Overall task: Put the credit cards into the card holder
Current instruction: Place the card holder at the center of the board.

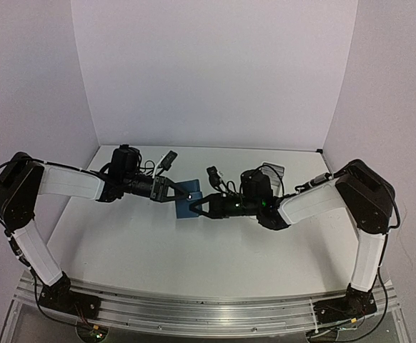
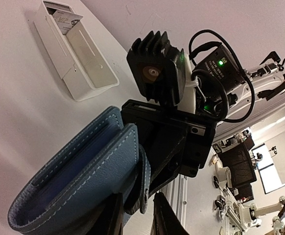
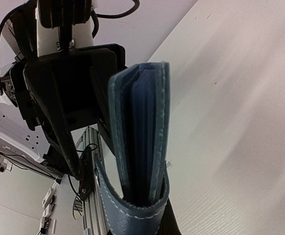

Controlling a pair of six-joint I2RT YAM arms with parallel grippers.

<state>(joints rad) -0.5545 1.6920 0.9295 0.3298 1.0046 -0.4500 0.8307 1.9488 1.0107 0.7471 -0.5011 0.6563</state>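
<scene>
Top external: the card holder (image 1: 189,193) is near table centre, touching the left gripper (image 1: 169,191) at its 3 o'clock and the right gripper (image 1: 196,207) at its 10 o'clock. The left fingers (image 2: 114,215) pinch the holder's edge narrowly, and the right fingers are nearly closed on it. In the left wrist view, a pale card (image 2: 61,19) lies in the white tray (image 2: 91,73) at 11 o'clock, its markings illegible.

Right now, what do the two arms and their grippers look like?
Both arms match: white link shells on the left arm and right arm, bulky black joints, looping black cables. The left gripper and right gripper are black, angular, two-fingered. Green indicator lights glow at the right wrist.
</scene>
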